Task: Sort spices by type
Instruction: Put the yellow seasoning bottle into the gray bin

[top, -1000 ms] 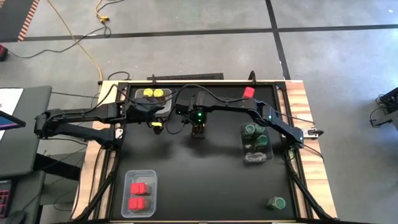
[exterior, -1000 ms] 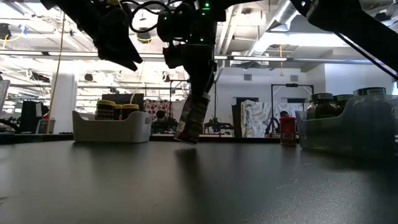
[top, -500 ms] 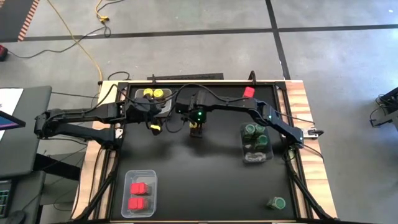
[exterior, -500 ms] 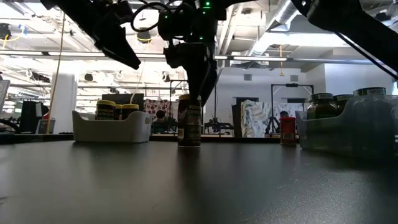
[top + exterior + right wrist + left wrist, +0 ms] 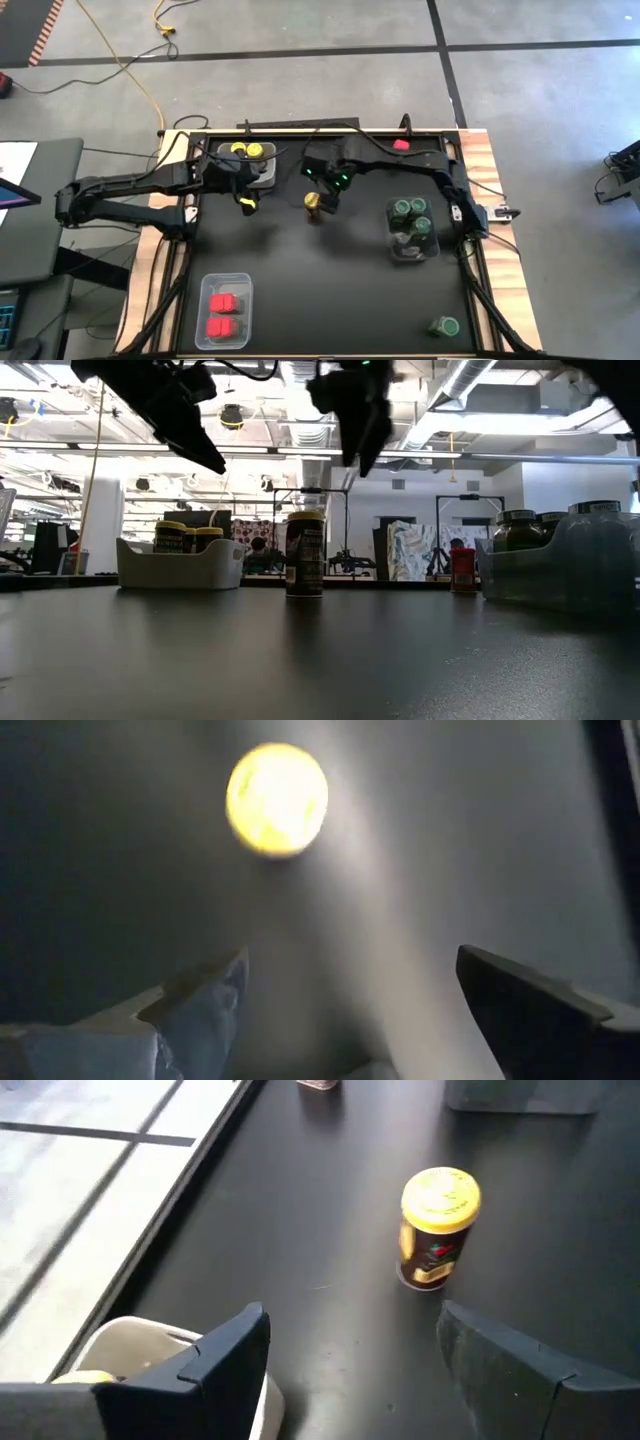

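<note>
**Ana:** Low view is showing the yellow-lidded jar standing upright by itself in mid-table. The right gripper is hanging above it and a little to one side, jaws spread wide, gripping nothing.

**Ben:** So the jar is sitting free. Where's the left gripper?

**Ana:** It's hovering beside the white bin holding two yellow-lidded jars. Its fingers are standing partly apart and empty, with the lone jar lying ahead of them.

**Ben:** I'm reading this as a handover step: the yellow jar parked within the left arm's reach.

**Ana:** Agreed. Next, the left claw is probably needing to straddle the jar, close on it and lift it over the bin wall.
</note>
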Robot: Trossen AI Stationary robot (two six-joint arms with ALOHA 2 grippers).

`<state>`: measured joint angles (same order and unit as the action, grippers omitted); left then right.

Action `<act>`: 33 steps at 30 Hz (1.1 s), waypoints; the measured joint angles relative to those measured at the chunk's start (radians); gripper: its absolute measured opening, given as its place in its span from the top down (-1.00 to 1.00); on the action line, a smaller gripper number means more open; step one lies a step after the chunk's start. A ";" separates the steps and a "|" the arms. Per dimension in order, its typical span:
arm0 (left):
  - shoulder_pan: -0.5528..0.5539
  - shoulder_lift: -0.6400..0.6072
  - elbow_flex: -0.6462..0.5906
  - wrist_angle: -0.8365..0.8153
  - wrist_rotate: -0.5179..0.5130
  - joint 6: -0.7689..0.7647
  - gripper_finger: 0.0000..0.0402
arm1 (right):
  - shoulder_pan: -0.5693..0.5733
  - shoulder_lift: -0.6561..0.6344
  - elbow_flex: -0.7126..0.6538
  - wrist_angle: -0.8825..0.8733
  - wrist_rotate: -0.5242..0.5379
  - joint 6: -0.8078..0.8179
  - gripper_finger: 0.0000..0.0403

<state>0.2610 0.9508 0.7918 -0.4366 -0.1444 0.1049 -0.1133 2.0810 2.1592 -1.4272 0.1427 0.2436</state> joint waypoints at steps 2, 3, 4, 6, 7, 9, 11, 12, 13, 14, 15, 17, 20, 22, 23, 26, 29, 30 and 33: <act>0.001 0.000 0.000 0.000 0.024 -0.001 -0.38 | 0.020 -0.075 -0.125 0.061 0.009 0.015 -0.91; 0.001 0.000 0.000 0.001 0.039 -0.008 -0.38 | 0.029 -0.116 -0.199 0.111 0.010 0.023 -0.91; 0.001 0.000 0.000 0.002 0.043 -0.015 -0.38 | 0.036 -0.162 -0.273 0.163 0.010 0.033 -0.91; 0.001 0.011 0.000 0.010 0.044 -0.033 -0.38 | 0.048 -0.259 -0.435 0.275 0.011 0.063 -0.91; 0.001 0.021 0.002 0.013 0.044 -0.047 -0.38 | 0.052 -0.309 -0.514 0.326 0.012 0.082 -0.91; 0.001 0.053 0.019 0.000 0.044 -0.068 -0.38 | 0.059 -0.420 -0.672 0.439 0.012 0.117 -0.91; -0.007 0.095 0.057 0.006 0.050 -0.073 -0.38 | 0.064 -0.533 -0.815 0.546 0.012 0.141 -0.91; -0.015 0.124 0.079 0.006 0.054 -0.073 -0.38 | 0.065 -0.589 -0.883 0.592 0.013 0.149 -0.91; -0.020 0.152 0.104 0.003 0.056 -0.070 -0.38 | 0.065 -0.645 -0.941 0.634 0.014 0.154 -0.91; -0.023 0.184 0.131 0.000 0.057 -0.061 -0.38 | 0.062 -0.701 -0.996 0.678 0.014 0.160 -0.91; -0.026 0.215 0.158 -0.002 0.058 -0.056 -0.38 | 0.058 -0.751 -1.044 0.715 0.014 0.165 -0.91; -0.030 0.275 0.220 -0.001 0.058 -0.071 -0.38 | 0.047 -0.848 -1.126 0.768 0.015 0.175 -0.91; -0.031 0.360 0.306 -0.007 0.058 -0.088 -0.38 | 0.026 -0.972 -1.225 0.822 0.018 0.175 -0.91; -0.038 0.422 0.357 -0.041 0.057 -0.084 -0.38 | 0.011 -1.036 -1.280 0.843 0.018 0.175 -0.91; -0.041 0.449 0.379 -0.052 0.058 -0.087 -0.38 | 0.004 -1.062 -1.303 0.848 0.018 0.176 -0.91; -0.054 0.531 0.448 -0.111 0.065 -0.151 -0.38 | -0.008 -1.122 -1.357 0.855 0.017 0.186 -0.91; -0.070 0.612 0.514 -0.157 0.064 -0.245 -0.38 | -0.008 -1.160 -1.387 0.860 0.018 0.205 -0.91; -0.075 0.641 0.537 -0.170 0.063 -0.270 -0.38 | -0.008 -1.168 -1.393 0.858 0.017 0.204 -0.91; -0.093 0.717 0.615 -0.200 0.063 -0.326 -0.38 | -0.008 -1.175 -1.398 0.856 0.017 0.195 -0.91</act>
<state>0.1678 1.6683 1.4066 -0.6362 -0.0818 -0.2213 -0.1215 0.9062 0.7616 -0.5712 0.1600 0.4389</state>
